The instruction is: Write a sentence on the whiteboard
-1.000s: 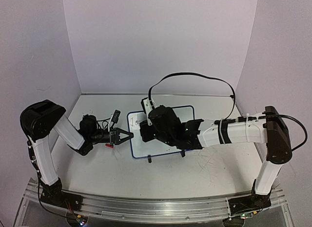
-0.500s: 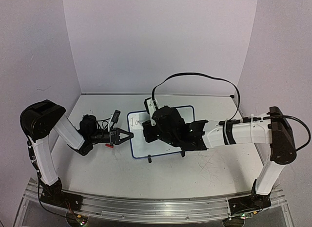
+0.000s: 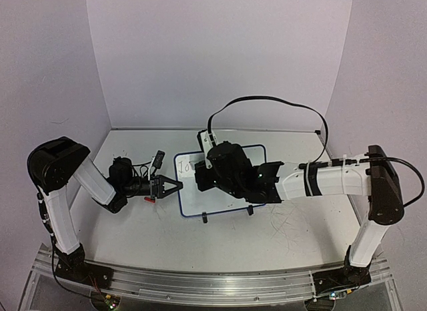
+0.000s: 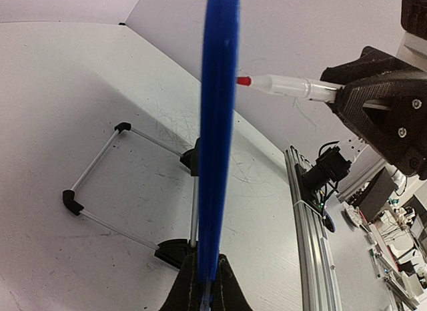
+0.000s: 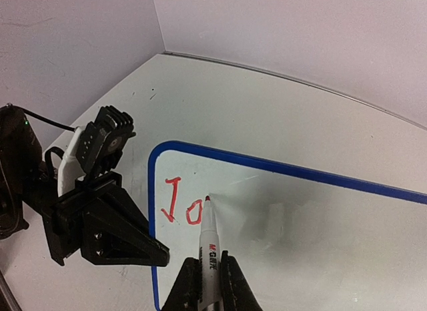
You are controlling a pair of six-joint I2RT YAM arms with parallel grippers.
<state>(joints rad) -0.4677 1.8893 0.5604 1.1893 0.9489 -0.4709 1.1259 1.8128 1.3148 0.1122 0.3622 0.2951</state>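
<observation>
The whiteboard [image 3: 200, 199] stands on the table, white with a dark blue rim [image 4: 217, 124]. My left gripper [image 3: 179, 185] is shut on its left edge, and the left wrist view shows the rim pinched between the jaws [image 4: 205, 257]. My right gripper [image 5: 210, 261] is shut on a white marker [image 5: 211, 247] with a red tip. The tip rests on the board just right of the red letters "Jo" [image 5: 181, 203], the only part of the sentence [image 3: 185, 167] that shows. In the top view the right gripper [image 3: 200, 174] hangs over the board's upper left.
The board's wire stand with black feet [image 4: 127, 191] rests on the scuffed tabletop [image 3: 267, 237]. Two small black feet [image 3: 205, 219] poke out at its near edge. A black cable [image 3: 267, 101] loops above the right arm. An aluminium rail [image 3: 213, 284] runs along the table's near edge.
The right gripper has shifted the marker a little to the right, and a red "o" now stands after the "J". The left arm has kept still on the board's edge.
</observation>
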